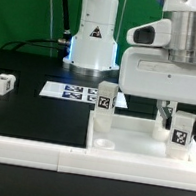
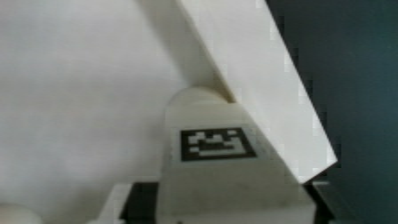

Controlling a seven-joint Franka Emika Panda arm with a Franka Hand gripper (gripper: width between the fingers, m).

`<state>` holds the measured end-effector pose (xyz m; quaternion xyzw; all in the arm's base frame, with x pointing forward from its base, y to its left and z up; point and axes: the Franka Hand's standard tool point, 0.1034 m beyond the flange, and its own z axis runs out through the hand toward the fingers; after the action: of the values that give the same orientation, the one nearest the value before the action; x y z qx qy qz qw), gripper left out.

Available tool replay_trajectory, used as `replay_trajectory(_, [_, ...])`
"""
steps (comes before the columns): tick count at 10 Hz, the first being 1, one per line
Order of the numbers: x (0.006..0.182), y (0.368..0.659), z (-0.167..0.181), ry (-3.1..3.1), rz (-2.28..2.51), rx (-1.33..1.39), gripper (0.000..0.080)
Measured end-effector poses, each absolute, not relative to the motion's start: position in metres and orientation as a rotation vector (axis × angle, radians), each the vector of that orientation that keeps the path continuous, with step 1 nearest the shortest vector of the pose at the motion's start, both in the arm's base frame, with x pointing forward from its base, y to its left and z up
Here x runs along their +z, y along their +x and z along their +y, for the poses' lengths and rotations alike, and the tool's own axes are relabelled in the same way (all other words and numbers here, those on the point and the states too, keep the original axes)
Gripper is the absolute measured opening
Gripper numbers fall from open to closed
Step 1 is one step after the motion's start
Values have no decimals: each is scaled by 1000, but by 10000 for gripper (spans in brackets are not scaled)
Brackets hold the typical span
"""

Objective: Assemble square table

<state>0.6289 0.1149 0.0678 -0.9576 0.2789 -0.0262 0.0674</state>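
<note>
The white square slab point(image 1: 131, 139) lies flat at the front of the black table, with a round socket point(image 1: 102, 143) showing near its front corner on the exterior view's left. One short white tagged leg point(image 1: 104, 99) stands upright at its far corner on that side. My gripper point(image 1: 184, 120) reaches down over the slab's side on the exterior view's right and is shut on a second tagged leg point(image 1: 181, 138), held upright at the slab. In the wrist view this leg point(image 2: 217, 140) sits between my dark fingers point(image 2: 146, 205), against the slab's edge point(image 2: 249, 70).
A third loose leg point(image 1: 2, 84) lies on the table at the exterior view's left. The marker board point(image 1: 72, 90) lies before the robot base point(image 1: 95, 35). The white L-shaped border wall point(image 1: 28, 153) runs along the front.
</note>
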Motion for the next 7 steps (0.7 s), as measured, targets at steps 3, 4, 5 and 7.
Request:
replay_trajectory(3, [68,630,117,-2594,1540,77,289])
replay_trajectory(4, [67,631,114,-2500,1674,91,289])
replay_trajectory(5, [67,631,115,-2412,1794,103,290])
replay_trajectory(7, [67,631,116,-2259,1982,125,290])
